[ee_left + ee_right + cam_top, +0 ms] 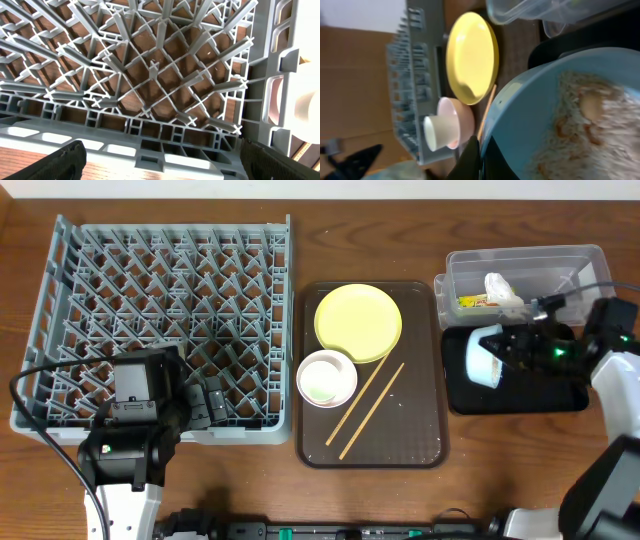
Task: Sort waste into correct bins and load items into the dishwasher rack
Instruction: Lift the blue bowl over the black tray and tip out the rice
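Note:
My right gripper is shut on the rim of the light blue bowl and holds it tipped on its side over the black tray. In the right wrist view the fingers pinch the bowl, which has rice scraps stuck inside. The clear tub holds the wrapper and tissue. The yellow plate, the pale pink bowl with the small cup in it, and two chopsticks lie on the brown tray. My left gripper is open and empty over the front edge of the grey rack.
The brown serving tray sits between the rack and the bins. In the left wrist view the rack's lattice fills the frame, with its right wall close by. The right arm's cable runs over the clear tub.

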Action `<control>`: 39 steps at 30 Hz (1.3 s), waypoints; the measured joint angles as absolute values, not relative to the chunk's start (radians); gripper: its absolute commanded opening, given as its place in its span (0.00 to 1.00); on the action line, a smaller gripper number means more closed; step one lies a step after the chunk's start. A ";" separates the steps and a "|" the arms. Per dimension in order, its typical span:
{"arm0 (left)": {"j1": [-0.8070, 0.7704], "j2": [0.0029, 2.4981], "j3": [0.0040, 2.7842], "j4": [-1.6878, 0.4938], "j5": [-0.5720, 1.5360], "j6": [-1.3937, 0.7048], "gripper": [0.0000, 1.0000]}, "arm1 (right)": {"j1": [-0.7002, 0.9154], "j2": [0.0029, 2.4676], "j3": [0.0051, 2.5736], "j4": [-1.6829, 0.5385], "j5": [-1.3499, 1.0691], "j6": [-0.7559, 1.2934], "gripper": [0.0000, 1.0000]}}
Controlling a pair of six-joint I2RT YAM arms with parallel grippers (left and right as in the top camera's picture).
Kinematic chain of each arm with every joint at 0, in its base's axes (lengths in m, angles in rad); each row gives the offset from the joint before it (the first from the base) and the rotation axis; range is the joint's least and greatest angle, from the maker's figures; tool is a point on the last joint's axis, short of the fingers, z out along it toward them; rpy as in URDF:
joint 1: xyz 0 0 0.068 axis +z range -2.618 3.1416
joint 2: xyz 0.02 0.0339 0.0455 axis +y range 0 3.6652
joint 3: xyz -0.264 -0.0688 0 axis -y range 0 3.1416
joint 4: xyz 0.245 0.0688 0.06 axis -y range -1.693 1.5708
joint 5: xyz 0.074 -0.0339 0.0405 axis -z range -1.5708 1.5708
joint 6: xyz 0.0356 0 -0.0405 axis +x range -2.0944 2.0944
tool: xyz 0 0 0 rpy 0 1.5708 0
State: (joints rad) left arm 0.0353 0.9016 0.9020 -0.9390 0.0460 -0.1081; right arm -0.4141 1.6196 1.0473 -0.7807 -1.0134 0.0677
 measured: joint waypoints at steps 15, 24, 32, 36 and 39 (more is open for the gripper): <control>0.035 0.902 0.902 -0.939 0.046 -0.108 1.00 | -0.602 1.863 1.046 -0.665 -1.344 0.006 0.01; 0.035 0.902 0.902 -0.939 0.046 -0.108 1.00 | -0.693 1.989 1.046 -0.641 -1.496 0.007 0.01; 0.035 0.902 0.902 -0.939 0.046 -0.108 1.00 | -0.703 1.990 1.046 -0.646 -1.512 0.121 0.01; 0.035 0.902 0.902 -0.939 0.046 -0.108 1.00 | -0.703 1.990 1.046 -0.646 -1.514 0.189 0.01; 0.035 0.902 0.902 -0.939 0.046 -0.108 1.00 | -0.703 1.990 1.046 -0.646 -1.516 0.246 0.01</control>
State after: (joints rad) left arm 0.0353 0.9016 0.9020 -0.9390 0.0456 -0.1081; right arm -0.7029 1.9896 1.0458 -0.6464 -1.5158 0.2462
